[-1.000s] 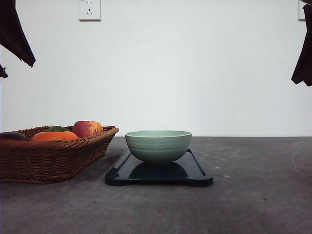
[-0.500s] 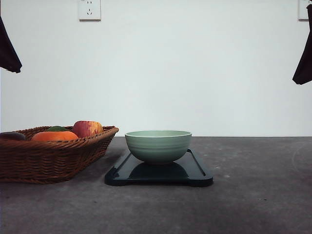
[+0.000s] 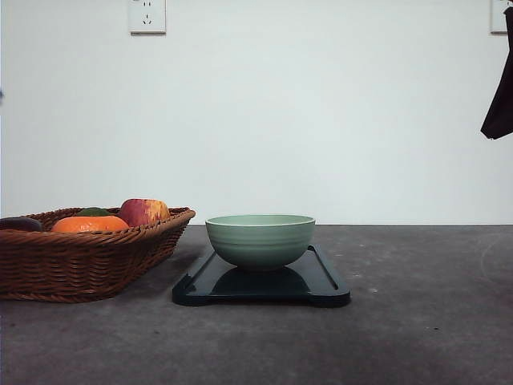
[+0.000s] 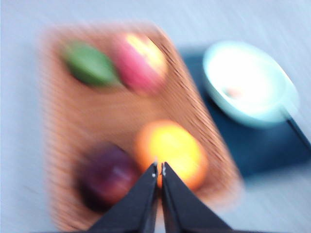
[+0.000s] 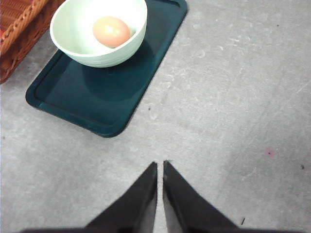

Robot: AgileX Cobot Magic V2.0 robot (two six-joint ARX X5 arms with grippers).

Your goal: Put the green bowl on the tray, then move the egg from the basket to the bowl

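Green bowl [image 3: 260,240] upright on the tray [image 3: 321,282], toward its far end, leaving the near part of the tray bare. Egg [image 5: 111,31] lying inside the bowl, seen from the right wrist view, resting on the bowl's floor. Tray flat on the grey table [image 3: 417,321], about centre of the front view. Basket [image 3: 80,257] to the left of the tray, close beside it but apart, partly cut off by the left edge of the front view.

In the basket: an apple [image 3: 144,212] at the far right, an orange fruit [image 3: 90,224] nearer and to its left, something green [image 3: 93,212] behind the orange fruit, and a dark purple fruit [image 3: 19,224] at the left edge. All four also in the left wrist view, heavily blurred.

Left gripper [image 4: 158,170] above the basket, fingers closed tip to tip with only a hairline gap, nothing between them, tips over the orange fruit's edge as seen from that camera. Right gripper [image 5: 160,167] above bare table to the right of and nearer than the tray, fingers likewise pressed nearly together and empty. Dark part of the right arm [image 3: 500,96] at the upper right edge of the front view, well above the table. Wall socket [image 3: 147,15] on the white wall, upper left.
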